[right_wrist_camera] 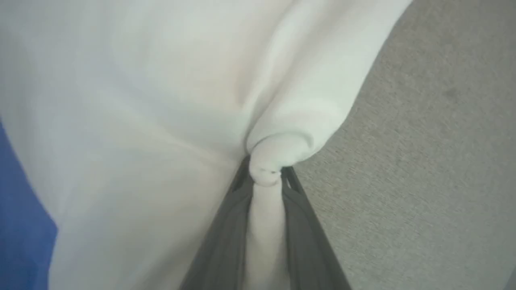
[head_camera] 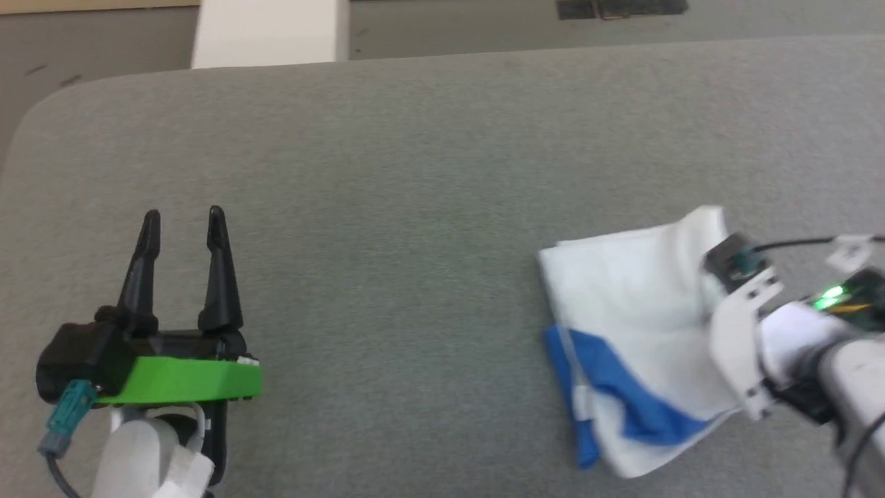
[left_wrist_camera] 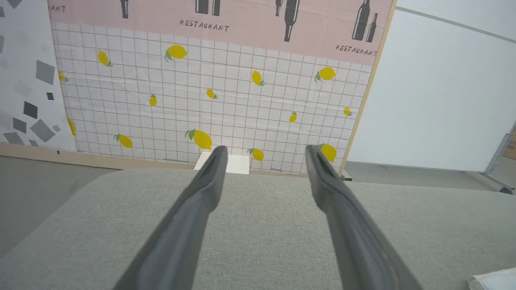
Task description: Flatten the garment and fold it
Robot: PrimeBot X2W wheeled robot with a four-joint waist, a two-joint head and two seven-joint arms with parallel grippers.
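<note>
Nearest on the left, the left pincer (head_camera: 183, 216) (left_wrist_camera: 266, 150) hovered over bare grey desk (head_camera: 415, 207) with its two dark fingers spread wide and nothing between them. It was well apart from the cloth.

At the near right lay the garment (head_camera: 636, 297) (right_wrist_camera: 161, 100), a white packet folded over on itself. A band of blue crossed its near left part, and its far right corner was raised. The right pincer (right_wrist_camera: 266, 177) was pinching a rolled white edge of it, the cloth bulging out just past the fingertips. In the head view that arm's pale wrist covered the spot.

Judged from this, the task was nearly finished. One edge was gripped, and the shirt had already been flattened and folded into a packet. Little of the flattening and folding was left.

Farther off the desk was bare up to its rounded far edge. Beyond it stood a white box (head_camera: 269, 31) (left_wrist_camera: 238, 163) against a lemon-patterned backdrop (left_wrist_camera: 201, 100).
</note>
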